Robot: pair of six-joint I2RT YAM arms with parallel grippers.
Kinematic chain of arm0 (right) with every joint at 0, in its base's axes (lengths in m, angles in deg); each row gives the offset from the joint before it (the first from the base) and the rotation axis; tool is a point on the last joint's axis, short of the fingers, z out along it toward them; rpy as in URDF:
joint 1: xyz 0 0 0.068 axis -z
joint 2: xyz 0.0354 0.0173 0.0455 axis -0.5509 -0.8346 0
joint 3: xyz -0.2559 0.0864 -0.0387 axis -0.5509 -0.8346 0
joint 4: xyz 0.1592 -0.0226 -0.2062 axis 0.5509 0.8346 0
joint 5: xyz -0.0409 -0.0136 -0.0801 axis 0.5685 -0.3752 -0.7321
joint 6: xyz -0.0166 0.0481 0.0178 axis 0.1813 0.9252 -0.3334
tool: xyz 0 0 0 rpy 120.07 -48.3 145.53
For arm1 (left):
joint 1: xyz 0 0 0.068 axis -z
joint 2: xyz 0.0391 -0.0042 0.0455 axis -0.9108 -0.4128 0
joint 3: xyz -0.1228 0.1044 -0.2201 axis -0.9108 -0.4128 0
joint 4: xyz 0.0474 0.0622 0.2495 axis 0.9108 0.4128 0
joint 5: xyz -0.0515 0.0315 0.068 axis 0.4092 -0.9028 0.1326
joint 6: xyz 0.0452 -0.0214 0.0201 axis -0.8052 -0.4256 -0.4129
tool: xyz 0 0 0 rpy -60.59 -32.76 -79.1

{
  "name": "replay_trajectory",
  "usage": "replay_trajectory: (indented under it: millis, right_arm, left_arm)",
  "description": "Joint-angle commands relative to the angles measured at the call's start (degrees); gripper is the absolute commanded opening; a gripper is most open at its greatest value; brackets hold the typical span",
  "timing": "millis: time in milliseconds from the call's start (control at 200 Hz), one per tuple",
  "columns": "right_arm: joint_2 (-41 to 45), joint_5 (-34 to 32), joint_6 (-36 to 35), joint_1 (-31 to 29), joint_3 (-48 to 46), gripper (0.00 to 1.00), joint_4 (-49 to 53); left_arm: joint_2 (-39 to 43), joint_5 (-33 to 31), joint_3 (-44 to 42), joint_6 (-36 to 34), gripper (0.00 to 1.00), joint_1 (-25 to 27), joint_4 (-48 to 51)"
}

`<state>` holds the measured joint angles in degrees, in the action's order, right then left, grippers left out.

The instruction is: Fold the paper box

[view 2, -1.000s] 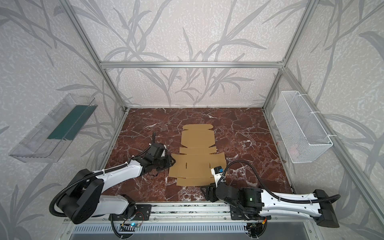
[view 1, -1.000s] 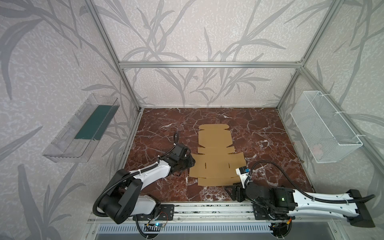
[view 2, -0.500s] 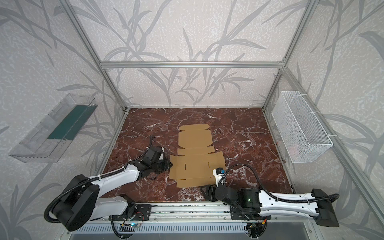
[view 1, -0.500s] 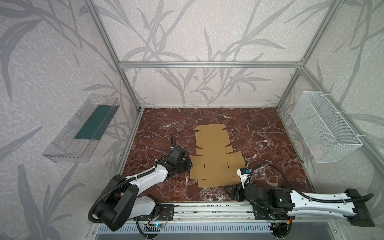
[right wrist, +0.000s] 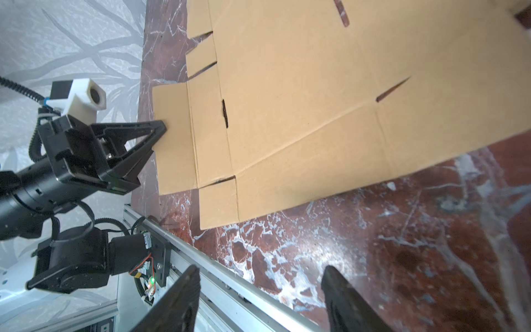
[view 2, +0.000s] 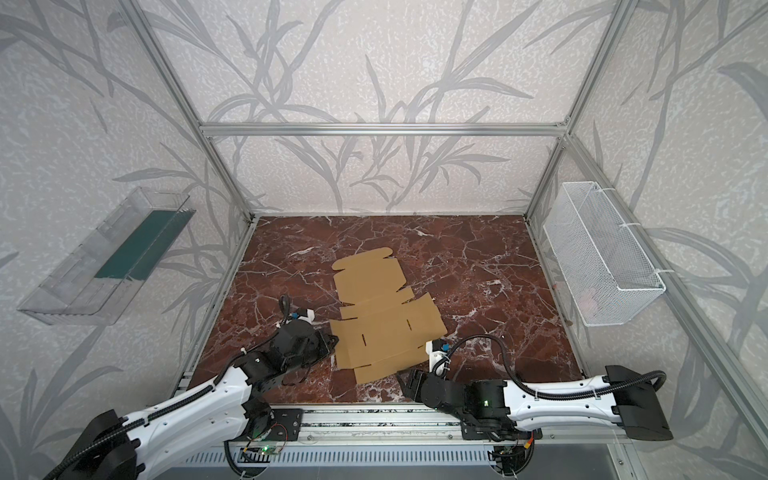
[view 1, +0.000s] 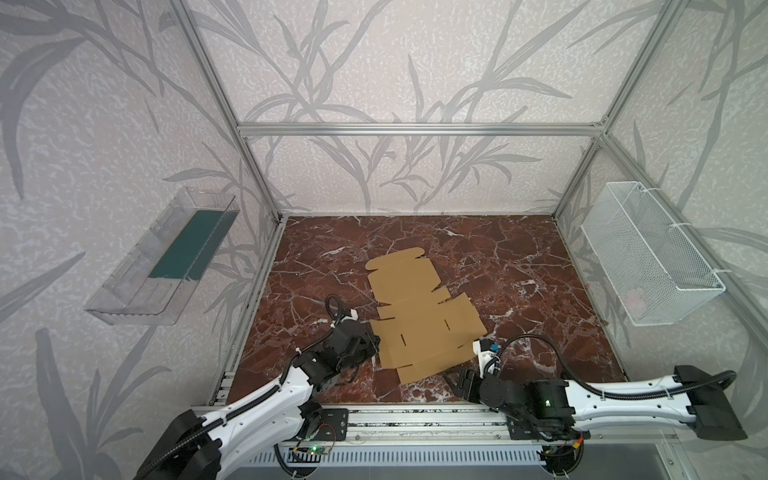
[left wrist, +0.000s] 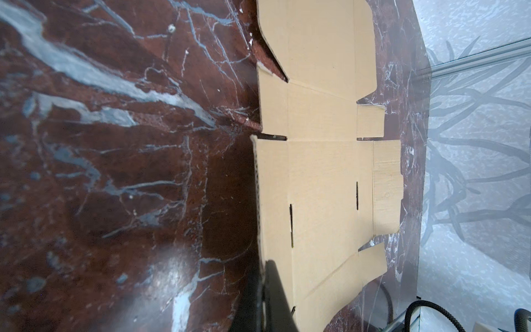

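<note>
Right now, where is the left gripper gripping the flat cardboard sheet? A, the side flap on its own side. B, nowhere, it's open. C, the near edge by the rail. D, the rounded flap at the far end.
A: in the right wrist view the left gripper is pinched shut on the outer edge of a side flap of the paper box.

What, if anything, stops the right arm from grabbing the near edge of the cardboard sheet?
Probably nothing, so likely yes. The right gripper stands open, facing the near edge of the paper box, with only bare marble between. The left gripper pinches a side flap, well clear.
</note>
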<state>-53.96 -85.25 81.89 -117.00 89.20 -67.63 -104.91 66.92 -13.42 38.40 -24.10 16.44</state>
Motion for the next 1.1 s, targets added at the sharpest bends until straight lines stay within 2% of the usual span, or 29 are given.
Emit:
replay_trajectory:
  millis: [0, 270, 505, 635, 870, 1095]
  right_arm:
    - [-2.4, -2.8, 3.5, -0.2, -1.8, 0.66, -7.1]
    - [1.8, -7.8, 9.4, 0.3, -2.6, 0.63, 3.5]
    - [2.2, -5.7, 9.8, 1.7, -3.6, 0.61, 4.2]
    - [-0.7, -5.4, 11.1, 1.8, -5.0, 0.61, 0.0]
    - [-6.2, -3.6, 4.8, 4.2, -4.4, 0.56, -9.4]
    - [-10.3, -0.5, 3.5, 8.0, -5.0, 0.54, -13.1]
  left_arm:
    - [2.3, -8.1, -0.6, 5.7, 0.0, 4.0, 2.9]
    - [5.6, -15.8, -2.2, 12.3, 0.0, 10.5, 6.0]
    - [6.0, -19.2, -1.7, 14.3, 0.0, 13.6, 6.7]
    - [5.3, -19.7, -1.8, 15.2, 0.0, 14.8, 5.9]
    - [4.4, -21.3, -1.7, 16.6, 0.0, 17.5, 5.0]
    - [4.5, -22.3, -1.8, 17.5, 0.0, 19.4, 4.8]
